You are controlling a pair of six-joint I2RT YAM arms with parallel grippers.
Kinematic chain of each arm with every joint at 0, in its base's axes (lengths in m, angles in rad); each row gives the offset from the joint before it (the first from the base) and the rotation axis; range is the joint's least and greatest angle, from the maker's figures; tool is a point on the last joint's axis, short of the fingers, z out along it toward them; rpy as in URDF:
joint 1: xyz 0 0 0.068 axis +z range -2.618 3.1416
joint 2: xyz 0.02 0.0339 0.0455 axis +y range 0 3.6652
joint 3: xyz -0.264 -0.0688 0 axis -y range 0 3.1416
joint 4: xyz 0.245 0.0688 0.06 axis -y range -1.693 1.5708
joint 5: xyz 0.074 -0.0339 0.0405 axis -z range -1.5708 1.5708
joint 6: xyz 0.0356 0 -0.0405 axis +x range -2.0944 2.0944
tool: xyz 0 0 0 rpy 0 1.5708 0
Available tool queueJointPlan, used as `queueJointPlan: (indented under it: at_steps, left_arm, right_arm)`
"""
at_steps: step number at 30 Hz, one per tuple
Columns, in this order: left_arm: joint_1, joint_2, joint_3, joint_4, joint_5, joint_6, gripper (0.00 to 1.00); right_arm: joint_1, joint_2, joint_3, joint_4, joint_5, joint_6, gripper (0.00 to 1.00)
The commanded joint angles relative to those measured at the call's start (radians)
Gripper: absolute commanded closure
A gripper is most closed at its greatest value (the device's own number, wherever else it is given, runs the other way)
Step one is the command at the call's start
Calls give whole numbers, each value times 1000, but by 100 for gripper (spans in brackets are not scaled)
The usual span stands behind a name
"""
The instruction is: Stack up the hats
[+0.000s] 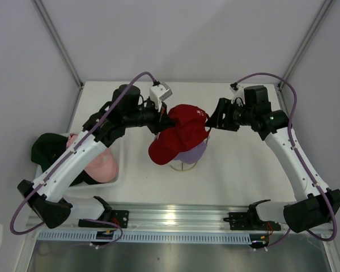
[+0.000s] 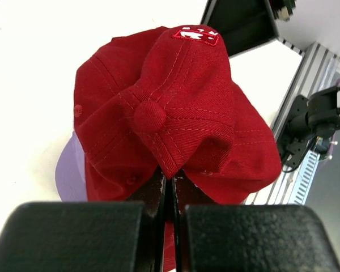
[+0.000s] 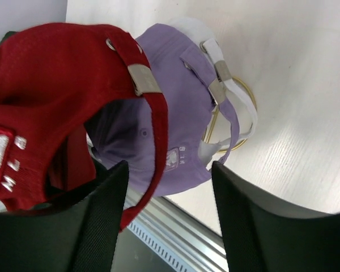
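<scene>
The red cap (image 1: 178, 133) hangs tilted over the lavender cap (image 1: 194, 154), which sits on the gold wire stand (image 1: 183, 166). My left gripper (image 1: 167, 120) is shut on a fold of the red cap's crown (image 2: 170, 107), pinched between the fingers (image 2: 158, 190). My right gripper (image 1: 211, 122) is open at the red cap's far side. In the right wrist view the red cap's rear band (image 3: 153, 130) hangs between the open fingers (image 3: 107, 198), in front of the lavender cap (image 3: 175, 107). A pink cap (image 1: 101, 164) and a black cap (image 1: 48, 148) lie at the left.
The white tray (image 1: 120, 170) at the left holds the pink cap, with dark fabric over its left edge. The gold stand's ring (image 3: 246, 90) rests on the white table. A metal rail (image 1: 175, 218) runs along the near edge.
</scene>
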Motion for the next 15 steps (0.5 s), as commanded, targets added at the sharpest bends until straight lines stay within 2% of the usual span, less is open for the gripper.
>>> queueJointPlan:
  at_steps: [1, 2, 3, 6, 12, 15]
  left_arm:
    - [-28, 5, -17, 53, -7, 66, 99]
    - [-33, 8, -32, 48, -19, 72, 99]
    - [-37, 18, -34, 36, -45, 83, 99]
    - [-36, 30, -37, 5, -93, 97, 99]
    - [-40, 7, -84, 0, -75, 129, 99]
    - [-68, -13, -133, 31, -33, 130, 99]
  right_arm:
    - [11, 16, 11, 50, 32, 12, 44]
    - [14, 19, 10, 53, 41, 10, 49]
    - [19, 22, 5, 52, 70, 7, 59]
    - [31, 30, 1, 21, 165, -17, 74]
    - [31, 43, -10, -20, 286, -56, 94]
    - [31, 42, -35, -5, 265, -45, 93]
